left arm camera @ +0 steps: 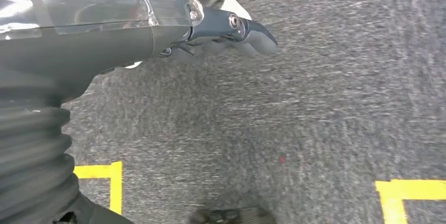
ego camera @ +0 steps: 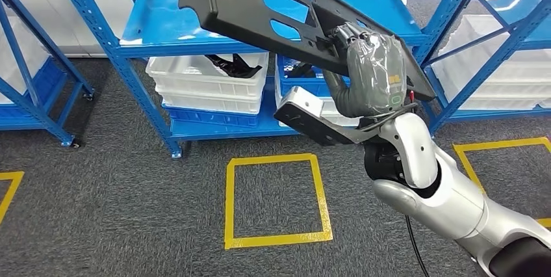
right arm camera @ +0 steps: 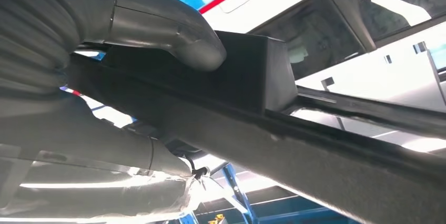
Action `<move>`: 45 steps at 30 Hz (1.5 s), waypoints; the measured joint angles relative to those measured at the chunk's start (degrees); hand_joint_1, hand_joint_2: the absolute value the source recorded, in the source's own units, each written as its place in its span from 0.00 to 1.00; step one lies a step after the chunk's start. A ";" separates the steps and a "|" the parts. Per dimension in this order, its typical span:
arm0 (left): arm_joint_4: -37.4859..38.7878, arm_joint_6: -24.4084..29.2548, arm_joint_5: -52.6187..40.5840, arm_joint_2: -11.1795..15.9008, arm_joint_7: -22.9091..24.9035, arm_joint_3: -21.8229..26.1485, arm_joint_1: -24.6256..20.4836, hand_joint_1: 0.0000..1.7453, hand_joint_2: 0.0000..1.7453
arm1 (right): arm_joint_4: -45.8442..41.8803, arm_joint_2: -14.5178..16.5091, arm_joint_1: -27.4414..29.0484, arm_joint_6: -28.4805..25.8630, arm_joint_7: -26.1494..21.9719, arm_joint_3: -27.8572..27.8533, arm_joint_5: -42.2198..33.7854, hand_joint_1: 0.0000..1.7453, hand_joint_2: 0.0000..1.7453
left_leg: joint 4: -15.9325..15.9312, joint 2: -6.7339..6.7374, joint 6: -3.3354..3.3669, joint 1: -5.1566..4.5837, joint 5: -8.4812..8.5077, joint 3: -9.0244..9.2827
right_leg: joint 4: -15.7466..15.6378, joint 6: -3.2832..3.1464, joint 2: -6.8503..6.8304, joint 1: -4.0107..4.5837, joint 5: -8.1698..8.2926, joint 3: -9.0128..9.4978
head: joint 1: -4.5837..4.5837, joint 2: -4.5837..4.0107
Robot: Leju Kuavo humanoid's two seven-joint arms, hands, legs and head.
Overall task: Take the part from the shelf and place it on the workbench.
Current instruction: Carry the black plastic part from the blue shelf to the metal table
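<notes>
1. Large flat black plastic panel part with cut-out slots is held up in the air in front of the blue metal shelving rack, above the grey carpet floor.
2. Long axis, head view: runs from upper left to lower right. The far end sits high at the left; the near end drops toward the right upright of the rack. The broad face is tilted, slots facing up toward the camera.
3. Right hand grips the panel near its lower right end, fingers wrapped over the edge. In the right wrist view the thick grey thumb presses on the panel's dark surface.
4. Left hand hangs over the carpet, holding nothing, fingers partly extended.
5. White plastic crates sit stacked on the lower shelf behind the panel.
6. Yellow tape square is marked on the carpet below the panel.
</notes>
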 joint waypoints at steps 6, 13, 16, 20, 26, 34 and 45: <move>-0.01 0.05 -0.01 0.14 -0.03 0.01 -0.14 0.00 1.00 | 0.02 -0.02 -0.07 0.01 0.00 0.21 -0.06 1.00 1.00 | -7.93 0.13 -0.75 0.86 3.33 9.52 | 2.20 1.18 -0.31 -0.22 2.04 -4.57 | -0.35 0.00; -0.02 0.11 -0.46 0.18 0.12 0.11 -0.41 0.00 1.00 | -0.03 -0.34 -0.40 0.74 0.00 -0.10 -0.26 1.00 1.00 | -12.49 0.04 2.37 0.57 4.20 10.28 | 7.76 3.49 0.02 -0.72 -2.15 -7.25 | -0.05 0.00; -0.02 0.08 -0.94 0.21 0.41 0.19 -0.43 0.00 1.00 | -0.05 -0.60 0.19 1.35 0.00 -0.26 0.00 1.00 1.00 | -12.44 -0.08 2.79 0.37 5.79 8.23 | 18.08 3.79 0.18 -0.73 -8.33 -9.49 | 0.34 0.00; -0.02 -0.02 -1.35 0.13 0.69 0.20 -0.42 0.00 1.00 | -0.19 -0.64 0.99 1.71 0.00 -0.67 0.37 1.00 1.00 | -12.37 -0.16 2.58 0.04 7.67 5.93 | 11.32 2.80 0.34 -0.53 -4.27 -2.76 | 0.97 0.00; -0.02 -0.04 -1.58 -0.03 0.80 0.20 -0.46 0.00 1.00 | -0.84 -0.68 1.37 1.88 0.00 -1.58 0.74 1.00 1.00 | -12.16 0.13 0.96 0.10 9.06 4.72 | 0.28 1.00 0.34 0.08 -2.53 3.04 | 1.08 0.00; -0.01 -0.04 -1.60 -0.02 0.87 0.32 -0.37 0.00 1.00 | -1.30 -0.63 2.91 1.97 0.00 -2.36 1.27 1.00 1.00 | 1.01 0.05 -0.36 0.48 1.51 3.05 | 0.70 0.60 -0.08 -0.25 1.10 -1.66 | -0.29 0.00; -0.01 -0.04 -1.68 0.07 0.70 0.39 -0.57 0.00 1.00 | -2.27 -1.37 3.69 2.14 0.00 -3.42 1.57 1.00 1.00 | -12.60 -0.13 2.79 0.49 5.27 9.13 | 13.40 3.69 0.30 -0.67 -6.34 -7.92 | 0.50 0.00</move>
